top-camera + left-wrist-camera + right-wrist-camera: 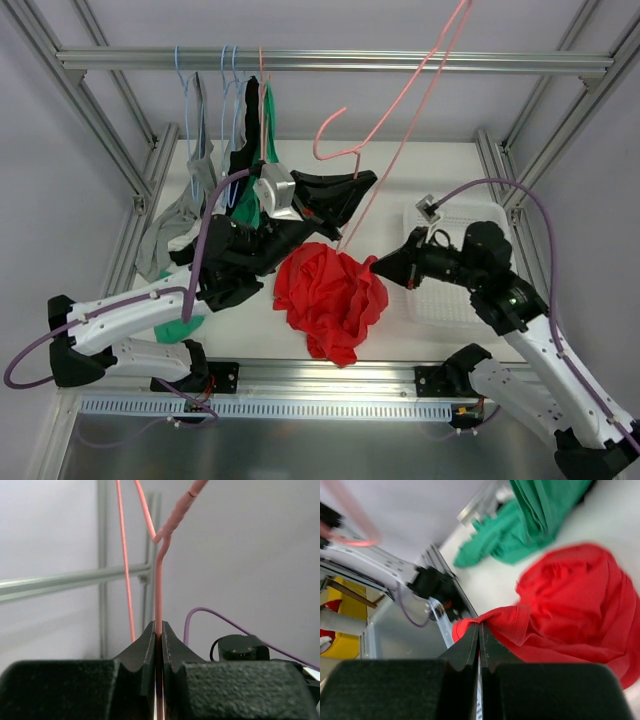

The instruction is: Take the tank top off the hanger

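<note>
The red tank top (pixel 330 295) lies in a crumpled heap on the table between the arms. The pink wire hanger (pixel 345 140) is held up above it; its lower end reaches the top edge of the heap, and I cannot tell whether they still touch. My left gripper (pixel 356 182) is shut on the hanger's wire just below the twisted neck (pixel 159 587). My right gripper (pixel 385 266) is shut on a hem of the tank top (pixel 575 595) at the heap's right side, with red fabric pinched at the fingertips (pixel 480 628).
A white tray (pixel 455 285) stands at the right behind the right gripper. Grey and black garments (pixel 245 185) hang on blue hangers, and a green one on a pink hanger, from the top rail (pixel 330 60) at the back left. A green garment (pixel 530 520) trails onto the table.
</note>
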`<action>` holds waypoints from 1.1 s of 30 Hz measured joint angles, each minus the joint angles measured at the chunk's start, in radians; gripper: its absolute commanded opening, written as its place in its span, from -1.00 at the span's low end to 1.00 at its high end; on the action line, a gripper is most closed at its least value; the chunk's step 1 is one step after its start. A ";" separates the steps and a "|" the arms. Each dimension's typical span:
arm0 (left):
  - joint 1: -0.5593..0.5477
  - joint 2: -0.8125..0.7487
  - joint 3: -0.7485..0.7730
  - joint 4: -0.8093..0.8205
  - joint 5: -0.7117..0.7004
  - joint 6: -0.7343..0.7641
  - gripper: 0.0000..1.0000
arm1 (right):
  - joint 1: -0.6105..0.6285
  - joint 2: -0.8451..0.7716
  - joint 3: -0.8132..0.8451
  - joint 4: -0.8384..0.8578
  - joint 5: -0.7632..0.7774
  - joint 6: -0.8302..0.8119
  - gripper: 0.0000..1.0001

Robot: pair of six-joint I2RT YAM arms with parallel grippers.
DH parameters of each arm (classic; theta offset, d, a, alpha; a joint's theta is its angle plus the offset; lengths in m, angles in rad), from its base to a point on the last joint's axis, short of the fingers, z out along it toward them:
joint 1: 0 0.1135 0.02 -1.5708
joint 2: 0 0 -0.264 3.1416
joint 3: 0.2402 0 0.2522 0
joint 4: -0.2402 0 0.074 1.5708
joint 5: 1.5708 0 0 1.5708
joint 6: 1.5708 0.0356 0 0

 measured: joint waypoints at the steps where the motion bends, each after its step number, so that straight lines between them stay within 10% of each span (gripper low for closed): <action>1: 0.000 -0.015 -0.010 -0.031 -0.029 -0.005 -1.00 | 0.019 0.016 -0.029 -0.007 0.032 -0.005 -0.99; 4: 0.000 -0.134 -0.121 -0.143 -0.148 -0.077 -1.00 | 0.079 0.069 -0.107 -0.037 0.136 -0.012 -0.51; 5: 0.000 -0.189 -0.178 -0.174 -0.189 -0.115 -1.00 | 0.098 0.085 -0.126 -0.047 0.169 -0.012 0.24; 8: 0.000 -0.335 -0.315 -0.330 -0.304 -0.237 -1.00 | 0.132 0.117 -0.153 -0.063 0.248 -0.024 0.98; 16: 0.000 -0.285 -0.196 -0.762 -0.496 -0.441 -1.00 | 0.138 0.118 -0.124 -0.135 0.493 -0.034 0.99; 33: 0.246 0.589 1.010 -1.252 -0.445 -0.451 -1.00 | 0.138 0.008 -0.040 -0.243 0.565 -0.039 0.99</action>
